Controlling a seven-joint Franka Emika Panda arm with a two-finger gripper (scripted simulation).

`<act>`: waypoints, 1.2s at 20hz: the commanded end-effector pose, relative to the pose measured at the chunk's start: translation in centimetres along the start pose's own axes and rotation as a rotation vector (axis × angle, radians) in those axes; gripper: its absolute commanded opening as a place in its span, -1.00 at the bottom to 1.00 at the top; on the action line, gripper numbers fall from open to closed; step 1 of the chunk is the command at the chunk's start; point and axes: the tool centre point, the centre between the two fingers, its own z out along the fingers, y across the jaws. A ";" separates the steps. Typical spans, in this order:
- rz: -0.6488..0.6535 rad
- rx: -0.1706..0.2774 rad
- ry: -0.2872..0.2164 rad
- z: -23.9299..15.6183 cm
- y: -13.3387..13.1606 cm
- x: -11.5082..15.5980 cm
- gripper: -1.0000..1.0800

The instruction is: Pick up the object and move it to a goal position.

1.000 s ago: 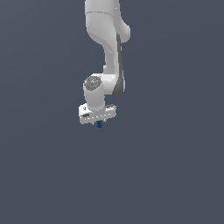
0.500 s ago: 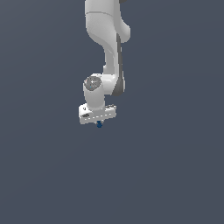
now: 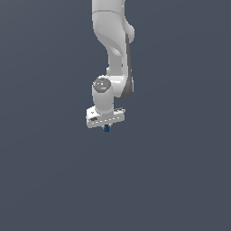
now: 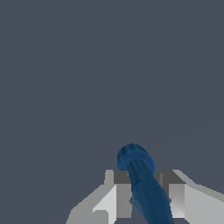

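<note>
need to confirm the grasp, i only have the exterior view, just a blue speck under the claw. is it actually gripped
Observer: Yes. The wrist view shows the object sitting between both fingers of the claw.
Operator: what shape is it
Observer: A dark blue rod with a wider round cap at its far end.
Operator: anything below it
Observer: Only plain grey background past the cap.

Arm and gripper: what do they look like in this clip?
The arm is glossy white with rounded segments, a dark grey strip along its side and a grey round cap at the wrist joint. The gripper has a flat white body; its fingers are white with grey inner faces.
</note>
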 end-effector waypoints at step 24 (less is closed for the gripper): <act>-0.001 0.000 0.001 -4.5 -19.2 9.1 -1.00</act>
